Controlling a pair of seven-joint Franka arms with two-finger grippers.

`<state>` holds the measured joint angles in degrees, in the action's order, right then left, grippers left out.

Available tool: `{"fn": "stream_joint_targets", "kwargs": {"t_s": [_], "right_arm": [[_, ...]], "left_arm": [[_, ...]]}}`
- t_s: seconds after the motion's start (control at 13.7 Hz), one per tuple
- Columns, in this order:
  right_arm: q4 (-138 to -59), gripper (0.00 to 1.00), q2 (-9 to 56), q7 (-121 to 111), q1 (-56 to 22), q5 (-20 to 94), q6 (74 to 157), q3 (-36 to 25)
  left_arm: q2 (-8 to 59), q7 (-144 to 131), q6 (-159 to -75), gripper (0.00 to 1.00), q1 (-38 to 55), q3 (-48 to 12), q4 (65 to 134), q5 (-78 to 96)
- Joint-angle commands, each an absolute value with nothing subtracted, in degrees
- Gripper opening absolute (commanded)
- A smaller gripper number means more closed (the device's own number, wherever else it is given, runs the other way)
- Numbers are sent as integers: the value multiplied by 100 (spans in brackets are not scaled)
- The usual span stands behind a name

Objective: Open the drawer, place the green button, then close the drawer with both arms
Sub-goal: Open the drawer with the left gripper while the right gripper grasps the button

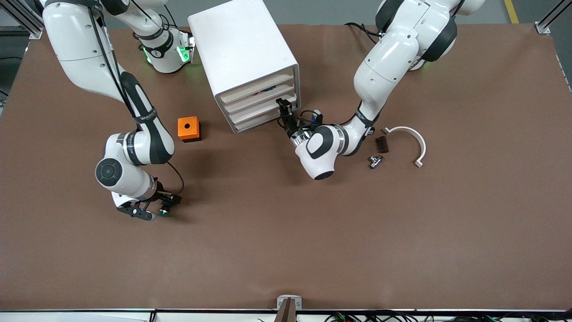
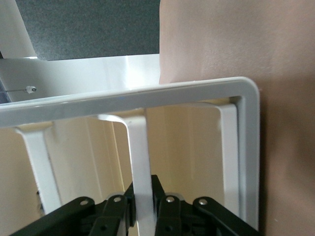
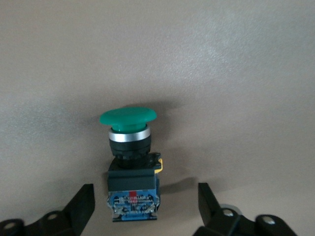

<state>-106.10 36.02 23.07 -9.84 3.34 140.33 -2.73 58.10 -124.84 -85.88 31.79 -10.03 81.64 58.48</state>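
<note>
The white cabinet (image 1: 241, 49) stands at the back middle, with four alike fronts, none pulled out. My left gripper (image 1: 282, 106) is shut on the edge of one low white front (image 2: 139, 157). One more front (image 2: 229, 157) lies between that one and the cabinet's rim by the table, so I cannot tell that the held one is the drawer. The button (image 1: 165, 212) lies on its side on the table, green cap and blue-black body (image 3: 129, 162). My right gripper (image 3: 145, 211) is open, down at the table, with its fingers either side of the button's body.
An orange box with a black hole (image 1: 189, 129) sits toward the right arm's end, beside the cabinet. Toward the left arm's end lie a dark brown part (image 1: 381, 144), a small metal part (image 1: 375, 161) and a white curved clamp (image 1: 413, 138).
</note>
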Motion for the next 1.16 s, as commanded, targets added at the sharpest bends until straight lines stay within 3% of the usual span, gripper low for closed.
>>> {"fn": "stream_joint_targets", "kwargs": {"t_s": [0.0, 0.07, 0.15, 0.22, 0.58, 0.8, 0.95, 1.09], "right_arm": [[-10521, 48, 3639, 2479, -1099, 246, 13949, -325], [-10512, 22, 3639, 2487, -1099, 246, 13835, -325], [-10468, 5, 3613, 2505, -1099, 246, 13703, -316], [-10433, 0, 3569, 2514, -1099, 255, 13511, -316], [-10003, 0, 2735, 3338, -1300, 325, 11895, -272], [-10037, 0, 2041, 4311, -1764, 352, 11322, -255], [-10107, 0, 1768, 5102, -2177, 482, 11250, -255], [-10160, 0, 1653, 5858, -2652, 790, 11294, -264]], "left_arm": [[5941, -12437, -8473, 7, 2866, -1028, 8024, 6257], [5950, -12437, -8473, 7, 2770, -1028, 8024, 6319], [5968, -12437, -8473, 7, 2690, -1028, 8016, 6380], [5976, -12437, -8473, 8, 2585, -1028, 8016, 6424], [5994, -12437, -8481, 8, 2146, -1020, 7998, 6583], [5994, -12437, -8490, 11, 2039, -976, 7989, 6609], [5994, -12437, -8499, 24, 1995, -976, 7989, 6609], [5994, -12393, -8517, 51, 1995, -967, 7954, 6592]]}}
